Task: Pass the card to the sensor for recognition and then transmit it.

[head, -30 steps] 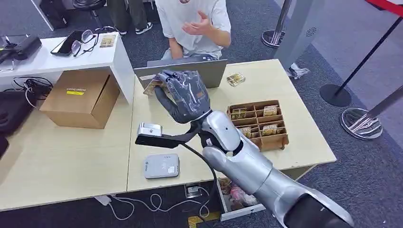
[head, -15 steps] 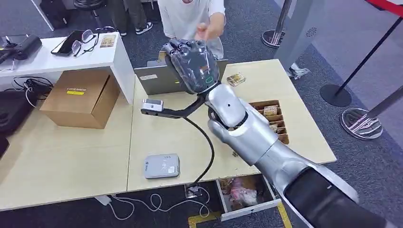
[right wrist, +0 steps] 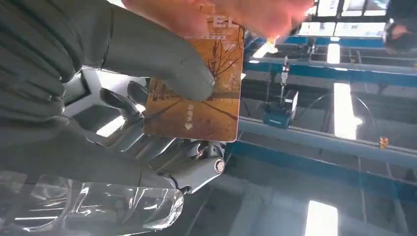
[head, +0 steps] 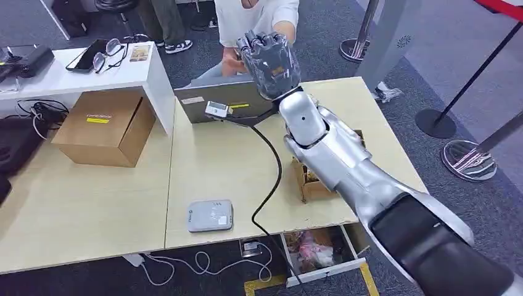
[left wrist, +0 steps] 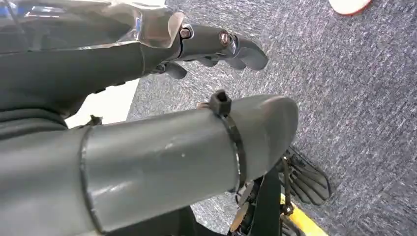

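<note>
Head view: over the last second the right hand (head: 269, 61), dark-fingered on its silver arm, has moved forward, mostly level, above the pale wooden table (head: 203, 166) with the flat grey sensor box (head: 210, 215) near the front edge, and now stands high beyond the grey laptop (head: 228, 102), right in front of the person in a white shirt (head: 262, 12), whose own hand (head: 233, 58) reaches in beside it. The brown compartmented card tray (head: 308, 182) is mostly hidden behind the arm. Judged from this, the sensor pass is over and the handover is under way. Left wrist view: the left hand (left wrist: 216, 46) hangs over grey carpet, fingers loosely apart, nothing in them. Right wrist view: the orange card with a tree picture (right wrist: 199, 88) is pinched between the thick grey thumb (right wrist: 162, 59) and the darker fingers (right wrist: 147, 125); the person's fingertips (right wrist: 236, 14) already touch its far edge. Release looks like the next call.
</note>
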{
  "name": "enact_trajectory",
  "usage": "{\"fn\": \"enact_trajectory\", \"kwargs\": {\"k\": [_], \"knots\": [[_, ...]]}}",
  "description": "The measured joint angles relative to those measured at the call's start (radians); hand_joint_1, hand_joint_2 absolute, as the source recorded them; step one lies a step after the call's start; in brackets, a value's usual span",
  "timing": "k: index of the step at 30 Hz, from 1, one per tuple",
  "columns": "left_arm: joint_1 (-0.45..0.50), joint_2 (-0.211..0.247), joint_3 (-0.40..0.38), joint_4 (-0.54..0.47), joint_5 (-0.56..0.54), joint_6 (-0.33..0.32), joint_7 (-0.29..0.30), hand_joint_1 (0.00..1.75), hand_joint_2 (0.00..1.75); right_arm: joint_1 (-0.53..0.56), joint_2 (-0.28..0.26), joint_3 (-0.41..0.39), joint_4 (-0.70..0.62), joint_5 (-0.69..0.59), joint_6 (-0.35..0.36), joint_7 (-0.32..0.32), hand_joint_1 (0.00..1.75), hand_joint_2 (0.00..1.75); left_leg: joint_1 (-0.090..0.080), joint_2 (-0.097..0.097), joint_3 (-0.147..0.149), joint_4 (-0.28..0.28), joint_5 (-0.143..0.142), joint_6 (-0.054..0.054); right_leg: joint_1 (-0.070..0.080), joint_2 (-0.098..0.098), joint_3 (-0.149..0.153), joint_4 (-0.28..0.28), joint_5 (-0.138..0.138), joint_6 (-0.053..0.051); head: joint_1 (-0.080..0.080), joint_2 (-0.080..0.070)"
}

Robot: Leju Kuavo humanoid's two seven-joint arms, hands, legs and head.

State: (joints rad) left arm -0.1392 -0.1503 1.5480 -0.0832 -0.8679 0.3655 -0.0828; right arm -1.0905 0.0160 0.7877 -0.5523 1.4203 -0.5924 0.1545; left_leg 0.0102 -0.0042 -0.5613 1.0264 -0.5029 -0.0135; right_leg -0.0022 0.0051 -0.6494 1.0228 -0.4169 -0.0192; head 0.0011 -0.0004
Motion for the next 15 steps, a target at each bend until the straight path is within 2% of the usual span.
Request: {"fn": "enact_trajectory", "kwargs": {"k": [2, 3, 4, 5, 6, 14, 15], "knots": [[-0.004, 0.0, 0.0, 0.0, 0.002, 0.005, 0.007, 0.0, 0.0, -0.003, 0.0, 0.0, 0.018, 0.008, 0.001, 0.003, 1.75, 1.75, 0.0, 0.0, 0.0, 0.0, 0.0, 0.0, 0.0, 0.0, 0.0, 0.0, 0.0, 0.0, 0.0, 0.0], [-0.006, 0.0, 0.0, 0.0, 0.004, 0.008, 0.01, 0.0, 0.0, -0.004, 0.0, 0.0, 0.025, 0.009, 0.002, 0.004, 1.59, 1.75, 0.0, 0.0, 0.0, 0.0, 0.0, 0.0, 0.0, 0.0, 0.0, 0.0, 0.0, 0.0, 0.0, 0.0], [-0.007, 0.0, 0.0, 0.0, 0.004, 0.01, 0.01, 0.0, 0.0, -0.005, 0.0, 0.0, 0.032, 0.009, 0.002, 0.005, 1.59, 1.75, 0.0, 0.0, 0.0, 0.0, 0.0, 0.0, 0.0, 0.0, 0.0, 0.0, 0.0, 0.0, 0.0, 0.0], [-0.008, -0.001, 0.0, 0.0, 0.005, 0.011, 0.011, 0.0, 0.0, -0.006, 0.0, 0.0, 0.038, 0.011, 0.003, 0.006, 0.05, 1.75, 0.0, 0.0, 0.0, 0.0, 0.0, 0.0, 0.0, 0.0, 0.0, 0.0, 0.0, 0.0, 0.0, 0.0], [-0.009, -0.002, 0.0, 0.0, 0.006, 0.012, 0.016, 0.0, 0.0, -0.007, 0.0, 0.0, 0.044, 0.013, 0.003, 0.006, 0.0, 1.75, 0.0, 0.0, 0.0, 0.0, 0.0, 0.0, 0.0, 0.0, 0.0, 0.0, 0.0, 0.0, 0.0, 0.0], [-0.017, -0.006, 0.0, 0.0, 0.011, 0.016, 0.02, 0.0, 0.0, -0.008, 0.003, 0.001, 0.067, 0.021, 0.015, 0.009, 0.0, 1.75, 0.0, 0.0, 0.0, 0.0, 0.0, 0.0, 0.0, 0.0, 0.0, 0.0, 0.0, 0.0, 0.0, 0.0], [-0.017, -0.006, 0.0, 0.0, 0.012, 0.017, 0.021, 0.0, 0.0, -0.008, 0.004, 0.001, 0.069, 0.021, 0.015, 0.01, 0.0, 0.0, 0.0, 0.0, 0.0, 0.0, 0.0, 0.0, 0.0, 0.0, 0.0, 0.0, 0.0, 0.0, 0.0, 0.0]]}}
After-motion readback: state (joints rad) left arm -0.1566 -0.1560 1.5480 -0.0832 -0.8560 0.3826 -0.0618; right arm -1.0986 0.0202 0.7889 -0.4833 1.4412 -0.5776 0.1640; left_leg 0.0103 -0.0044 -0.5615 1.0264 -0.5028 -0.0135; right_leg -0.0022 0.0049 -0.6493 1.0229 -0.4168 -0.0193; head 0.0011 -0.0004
